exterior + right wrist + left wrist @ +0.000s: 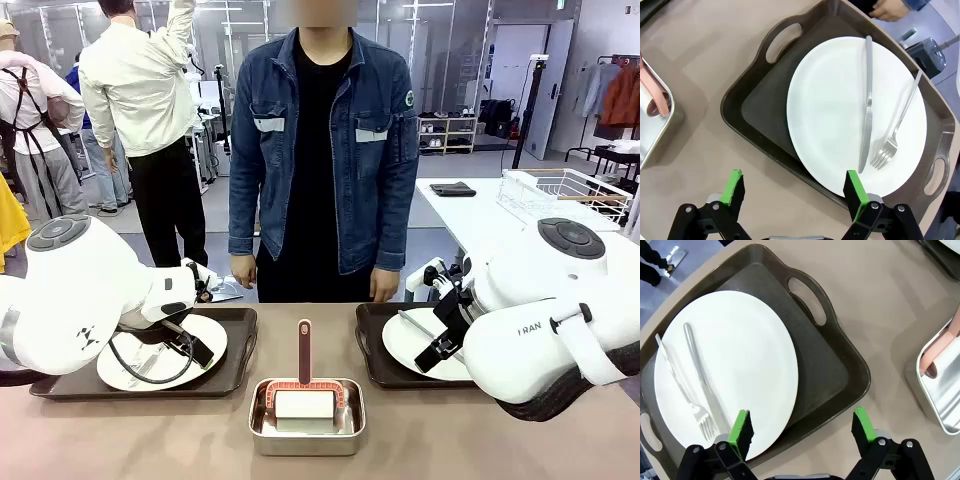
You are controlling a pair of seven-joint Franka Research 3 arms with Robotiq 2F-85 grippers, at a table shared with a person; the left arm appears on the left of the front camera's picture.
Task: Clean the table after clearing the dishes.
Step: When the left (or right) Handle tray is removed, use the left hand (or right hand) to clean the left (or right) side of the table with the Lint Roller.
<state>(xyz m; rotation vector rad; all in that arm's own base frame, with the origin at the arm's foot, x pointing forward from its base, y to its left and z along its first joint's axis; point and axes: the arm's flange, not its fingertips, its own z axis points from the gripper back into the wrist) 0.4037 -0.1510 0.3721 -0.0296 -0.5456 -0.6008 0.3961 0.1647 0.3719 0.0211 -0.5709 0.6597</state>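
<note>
Two black handled trays sit on the beige table (450, 440). The left tray (235, 350) carries a white plate (735, 365) with a knife (696, 365) and a fork (682, 390). My left gripper (802, 432) hovers open above that tray's near rim (840, 385), one green pad over the plate's edge. The right tray (370, 350) bears a second plate (835, 115) with a knife (868, 100) and fork (895, 135). Over its rim (755, 105) my right gripper (795, 192) is open, holding nothing.
A shallow steel pan (305, 440) stands at the table's front centre between the trays, with a red-handled cleaning tool (304, 350) in it. A person (320, 150) stands at the far edge, hands hanging down. A white side table with a wire basket (560, 190) is at back right.
</note>
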